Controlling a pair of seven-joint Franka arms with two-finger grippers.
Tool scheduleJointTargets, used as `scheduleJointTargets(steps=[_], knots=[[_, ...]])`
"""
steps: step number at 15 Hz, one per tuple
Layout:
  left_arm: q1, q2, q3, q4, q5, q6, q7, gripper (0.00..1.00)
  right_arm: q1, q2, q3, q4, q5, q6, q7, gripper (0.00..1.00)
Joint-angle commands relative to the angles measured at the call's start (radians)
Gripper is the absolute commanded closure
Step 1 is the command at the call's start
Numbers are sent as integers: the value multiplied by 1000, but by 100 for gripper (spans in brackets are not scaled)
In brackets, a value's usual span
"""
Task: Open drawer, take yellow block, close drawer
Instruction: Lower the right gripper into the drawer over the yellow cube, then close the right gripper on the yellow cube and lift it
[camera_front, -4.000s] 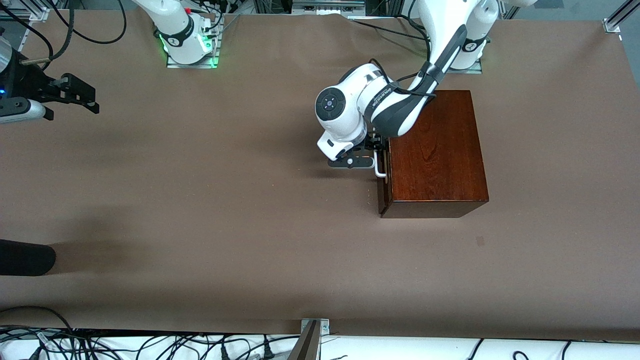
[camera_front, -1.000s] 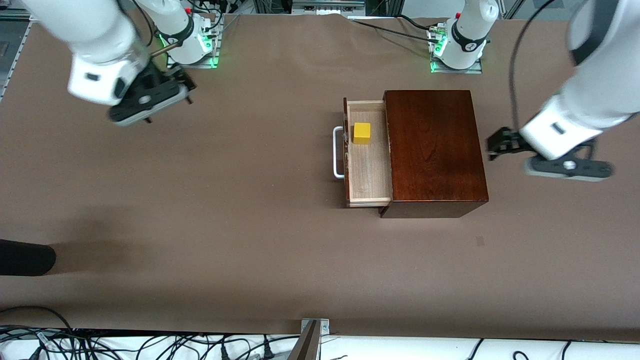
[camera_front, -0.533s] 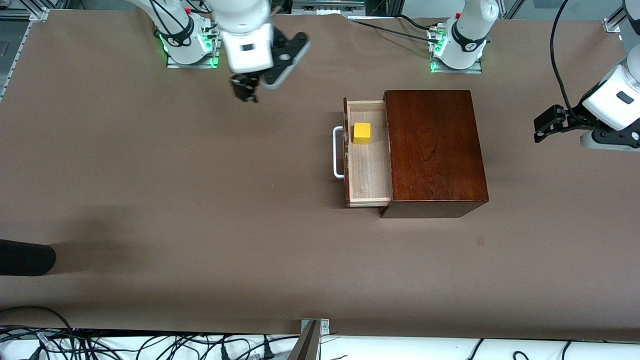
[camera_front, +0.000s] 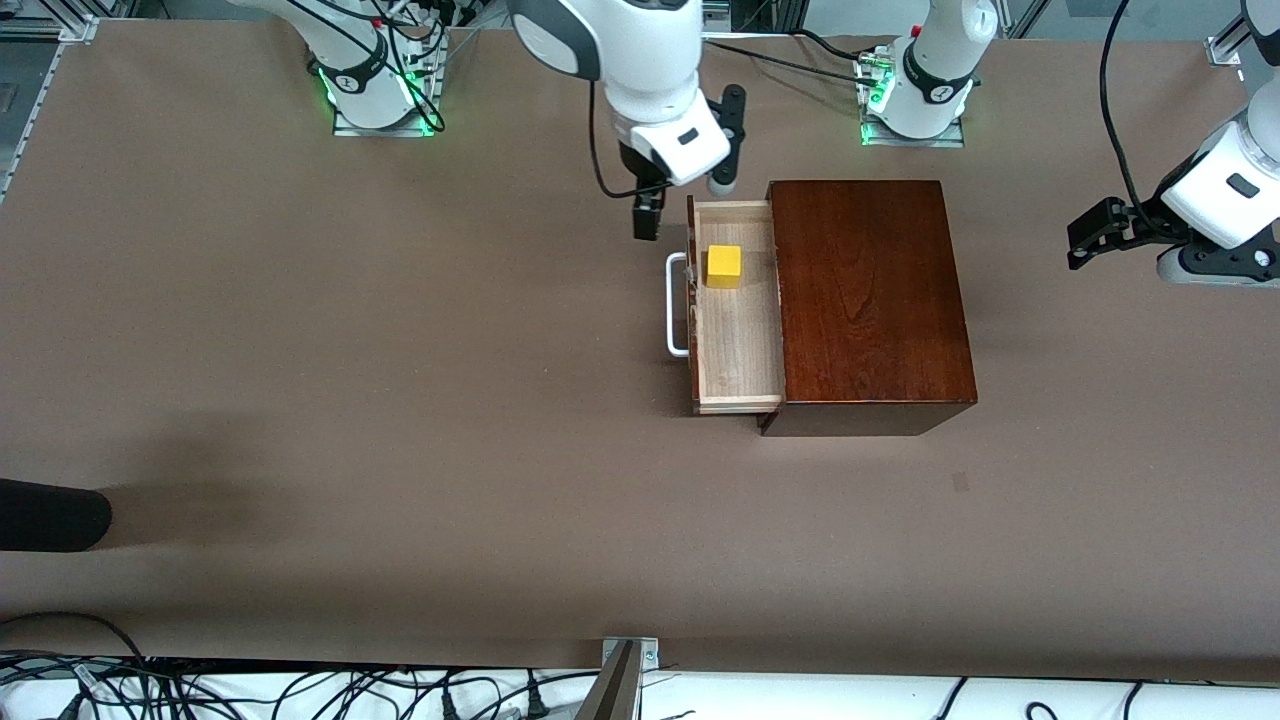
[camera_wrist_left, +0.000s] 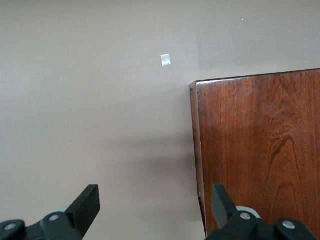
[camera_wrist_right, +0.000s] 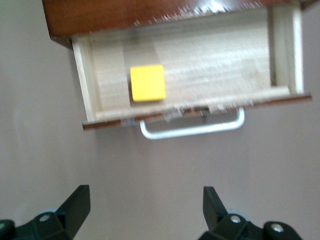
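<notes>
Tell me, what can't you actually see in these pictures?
- Rest of the drawer: front view, hidden inside the wooden box.
- Underside of the yellow block: both views, resting on the drawer floor.
- Dark object: front view, cut off by the edge.
- Right gripper, left gripper: wrist views, bases cut off.

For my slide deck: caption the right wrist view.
Open right gripper above the table before the pulled-out drawer, yellow block inside.

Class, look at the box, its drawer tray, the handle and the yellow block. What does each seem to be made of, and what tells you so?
Box: dark wood, glossy varnish; visible grain and sheen.
Drawer tray: pale unfinished-looking wood, matte, faint grain.
Handle: probably metal, white or pale finish; thin bent loop.
Yellow block: painted wood or plastic; plain, even colour leaves it open.
</notes>
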Motion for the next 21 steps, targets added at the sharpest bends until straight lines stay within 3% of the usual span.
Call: scheduleJointTargets(steps=[1, 4, 9, 21], knots=[[2, -17, -3, -6, -21, 6, 9, 0, 64, 103, -3, 104, -62, 36, -25, 0], [2, -17, -5, -6, -21, 6, 9, 0, 101, 187, -6, 178, -66, 68, -22, 0], [-3, -17, -5, -5, -21, 5, 9, 0, 132, 276, -9, 186, -104, 165, -14, 0], [-4, -17, -5, -5, -21, 5, 12, 0, 136, 344, -14, 186, -153, 192, -11, 0]])
